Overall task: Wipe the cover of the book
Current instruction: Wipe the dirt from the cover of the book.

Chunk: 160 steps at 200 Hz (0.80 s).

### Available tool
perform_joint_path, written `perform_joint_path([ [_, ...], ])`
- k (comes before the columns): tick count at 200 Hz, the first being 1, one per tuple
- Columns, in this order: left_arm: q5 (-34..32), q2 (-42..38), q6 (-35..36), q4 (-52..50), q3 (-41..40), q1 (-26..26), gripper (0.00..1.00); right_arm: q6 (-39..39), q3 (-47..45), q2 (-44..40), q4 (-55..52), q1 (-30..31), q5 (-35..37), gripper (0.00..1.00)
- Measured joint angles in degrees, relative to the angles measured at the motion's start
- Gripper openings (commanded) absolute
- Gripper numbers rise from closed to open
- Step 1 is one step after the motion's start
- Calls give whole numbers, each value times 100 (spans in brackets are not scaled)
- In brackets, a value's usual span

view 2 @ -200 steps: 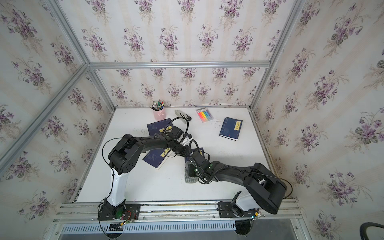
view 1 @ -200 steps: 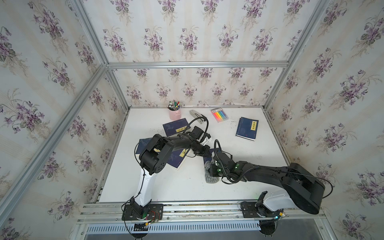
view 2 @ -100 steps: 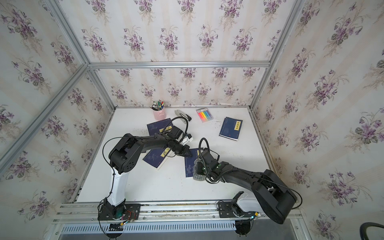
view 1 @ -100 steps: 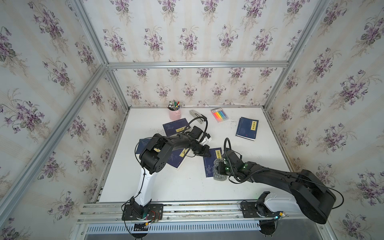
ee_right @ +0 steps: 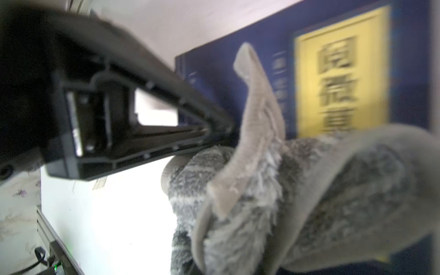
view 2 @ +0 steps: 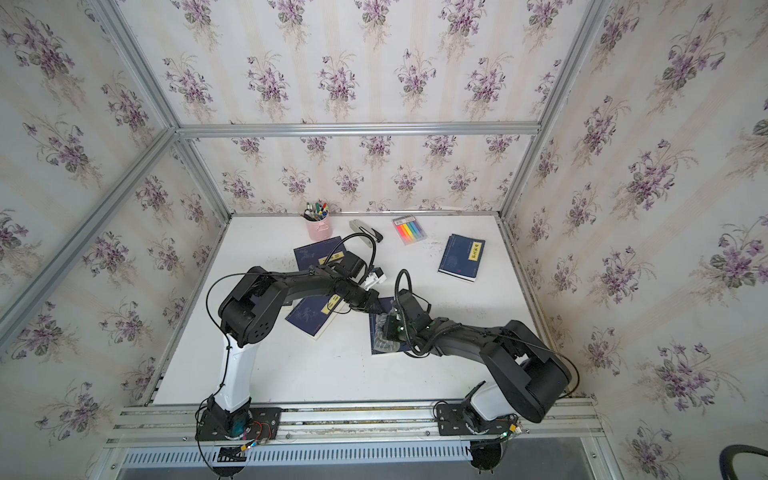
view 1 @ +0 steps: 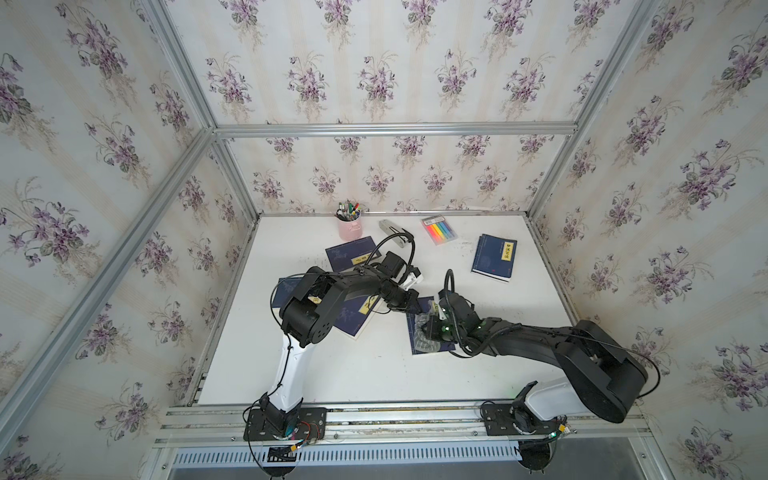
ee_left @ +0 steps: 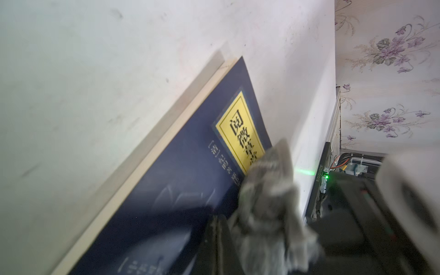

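Wipe looked partway done, I reckon. Right jaws pinched the grey cloth (ee_right: 309,202) down on the blue book (ee_left: 166,178), mid-bench (view 1: 353,374), near its front end. The yellow title end probably needed doing. Left jaws, pressed together, pinned its far edge. Another book (view 1: 353,322) and the pen cup (view 1: 348,227) sat clear, nothing blocking.

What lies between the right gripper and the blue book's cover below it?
A grey cloth, clamped in the right gripper and lying on the blue book; the right wrist view shows it.
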Motion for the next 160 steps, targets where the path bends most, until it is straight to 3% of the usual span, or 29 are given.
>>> perform_joint_path([
  [20, 15, 26, 0, -31, 24, 4, 0, -114, -133, -304, -208, -380, 31, 0],
  [45, 68, 46, 0, -39, 37, 17, 0, -267, 13, -269, -468, -422, 72, 0],
  [97, 101, 63, 2, -72, 52, 24, 0, -356, 837, 767, -188, 332, 81, 0],
  [125, 103, 52, 4, -66, 44, 35, 0, -271, 953, 1012, 79, 424, -20, 0],
  [160, 85, 28, 4, -46, 28, 46, 0, -271, 647, 767, 179, -13, -299, 0],
])
